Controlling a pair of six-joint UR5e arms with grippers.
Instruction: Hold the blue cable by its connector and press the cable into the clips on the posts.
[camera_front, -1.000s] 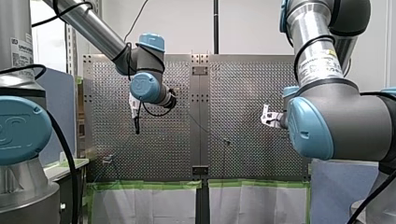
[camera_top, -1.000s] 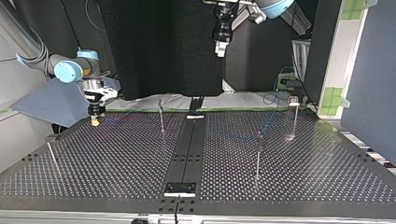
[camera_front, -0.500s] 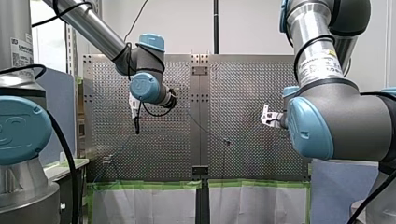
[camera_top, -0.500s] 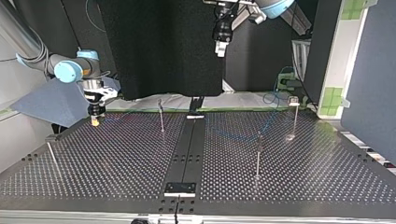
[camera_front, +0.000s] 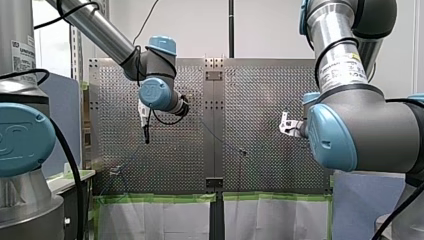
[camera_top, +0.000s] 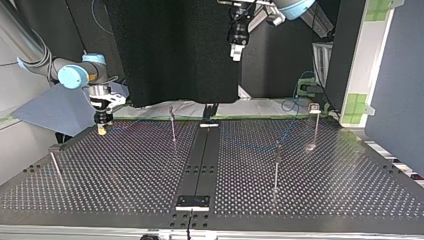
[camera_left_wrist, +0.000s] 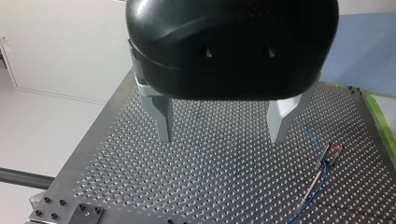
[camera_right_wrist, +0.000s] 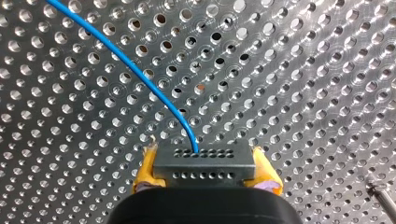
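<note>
Blue cable (camera_right_wrist: 126, 63), connector (camera_right_wrist: 205, 162) clamped by right gripper (camera_right_wrist: 205, 170), left gripper (camera_left_wrist: 221, 137) spread

A robotics laboratory is shown. A perforated metal tabletop (camera_top: 125, 165), set with thin metal posts (camera_top: 275, 167), is flanked by a grey-and-blue industrial robot arm (camera_front: 107, 37) at the left of the front view and a second arm (camera_front: 350, 120) at its right. The cell is screened by a black screen (camera_top: 170, 50) at the upper middle of the top view and a blue partition panel (camera_top: 397, 75) at its right edge. Green tape (camera_front: 155, 198) and white sheeting (camera_front: 155, 220) are seen below the tabletop in the front view.
</note>
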